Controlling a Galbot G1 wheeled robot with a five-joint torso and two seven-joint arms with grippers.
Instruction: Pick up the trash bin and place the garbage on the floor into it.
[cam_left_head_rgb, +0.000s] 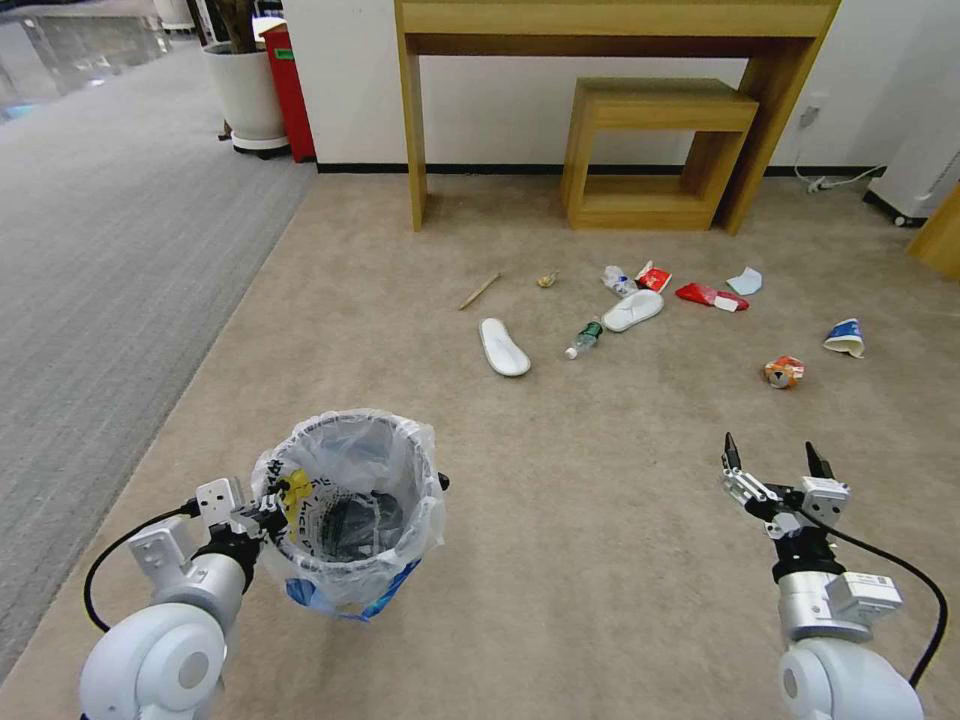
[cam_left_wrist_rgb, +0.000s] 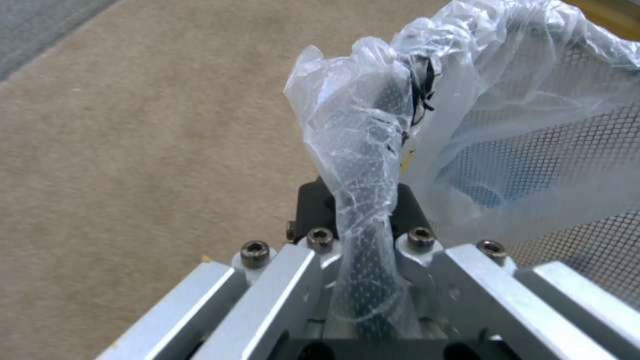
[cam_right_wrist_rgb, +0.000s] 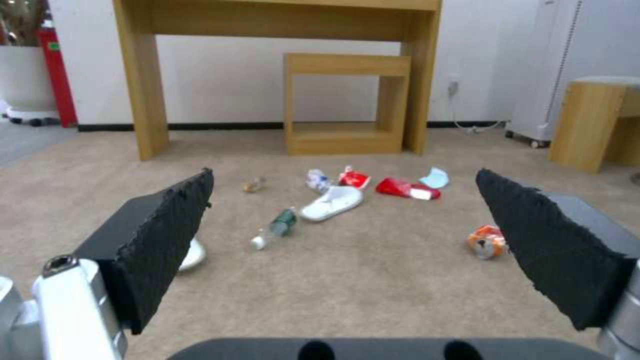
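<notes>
Two hands: left hand on trash bin, right hand agape

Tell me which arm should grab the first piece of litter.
Right, probably: the right claw is open and empty, facing the orange can. The left claw is shut on the trash bin rim.

Partly readable black lettering on the bin bag.
</notes>
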